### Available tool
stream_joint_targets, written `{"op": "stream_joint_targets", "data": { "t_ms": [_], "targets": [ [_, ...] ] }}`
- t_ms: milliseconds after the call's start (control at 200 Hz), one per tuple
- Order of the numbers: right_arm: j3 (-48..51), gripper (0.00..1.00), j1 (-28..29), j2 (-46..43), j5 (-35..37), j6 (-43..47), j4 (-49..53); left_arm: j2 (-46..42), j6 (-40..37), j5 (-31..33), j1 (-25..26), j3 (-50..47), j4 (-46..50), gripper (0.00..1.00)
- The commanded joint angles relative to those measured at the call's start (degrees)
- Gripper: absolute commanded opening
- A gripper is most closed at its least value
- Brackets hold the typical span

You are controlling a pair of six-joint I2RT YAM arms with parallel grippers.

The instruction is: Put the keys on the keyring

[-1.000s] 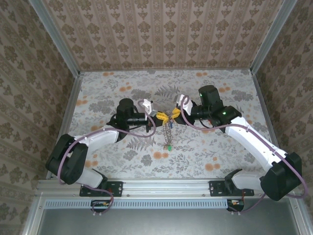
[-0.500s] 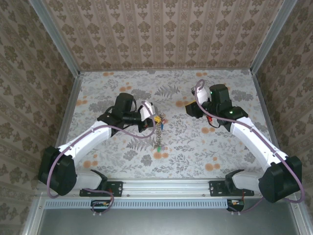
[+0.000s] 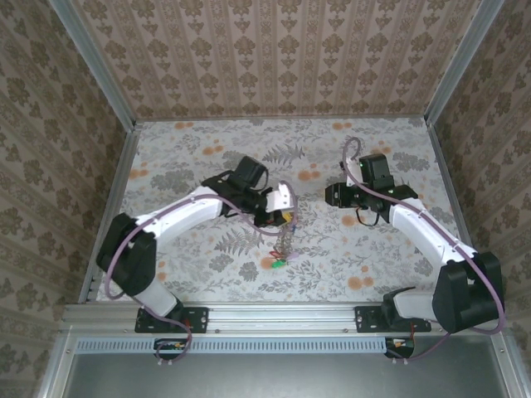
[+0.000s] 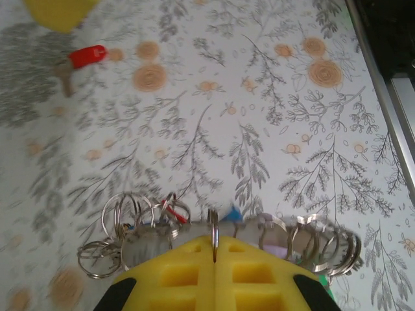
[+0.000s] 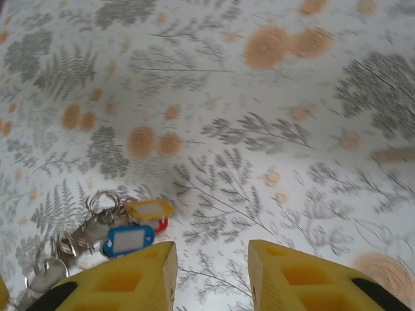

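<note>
My left gripper (image 3: 284, 217) (image 4: 214, 249) is shut on the thin wire of the keyring (image 4: 214, 230). Small rings and grey keys crowd the wire on both sides of the yellow fingers (image 4: 175, 275). In the top view the keyring (image 3: 282, 245) hangs from that gripper down to green and red tags by the table. One of the keys (image 4: 83, 58), with a red tag, lies loose on the table far ahead of the left gripper. My right gripper (image 3: 332, 193) (image 5: 211, 265) is open and holds nothing. Left of it lies a cluster of rings with blue (image 5: 128, 240), yellow (image 5: 149, 208) and red tags.
The floral tablecloth (image 3: 365, 249) covers the table, and patterned walls (image 3: 274, 58) close in three sides. A metal rail (image 4: 382, 103) runs along the table's edge at the right of the left wrist view. A blurred yellow shape (image 4: 58, 10) cuts the top left corner there.
The two grippers met at the keyring a second ago. The right one has let go, pulled back to the right and opened wider. The left one has lowered the keyring.
</note>
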State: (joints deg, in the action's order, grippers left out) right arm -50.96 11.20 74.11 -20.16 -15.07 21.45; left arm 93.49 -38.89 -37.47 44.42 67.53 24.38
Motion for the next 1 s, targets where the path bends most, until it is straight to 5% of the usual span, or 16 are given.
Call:
{"op": "stream_joint_targets", "data": {
  "t_ms": [0, 400, 600, 800, 995],
  "targets": [
    [2.3, 0.38, -2.0, -0.3, 1.2, -3.8, 4.2, 3.7, -1.0, -0.4, 2.7, 4.3, -0.8, 0.0],
    [9.0, 0.39, -5.8, -0.5, 0.3, -5.7, 5.0, 17.9, -2.1, 3.3, 10.5, 14.4, 2.8, 0.0],
    [10.0, 0.39, -6.6, 1.2, -5.1, -4.5, 3.5, 19.9, 0.2, 2.6, 12.0, 15.3, 1.8, 0.2],
    [11.3, 0.41, -6.2, 3.0, -11.3, -4.1, 1.5, 11.7, 12.9, -0.6, 10.3, 5.2, -13.1, 0.26],
    [10.7, 0.42, -1.4, 8.8, -12.6, -4.0, 0.5, -0.4, 32.1, 4.2, 6.4, -12.5, -32.4, 0.26]
  ]
}}
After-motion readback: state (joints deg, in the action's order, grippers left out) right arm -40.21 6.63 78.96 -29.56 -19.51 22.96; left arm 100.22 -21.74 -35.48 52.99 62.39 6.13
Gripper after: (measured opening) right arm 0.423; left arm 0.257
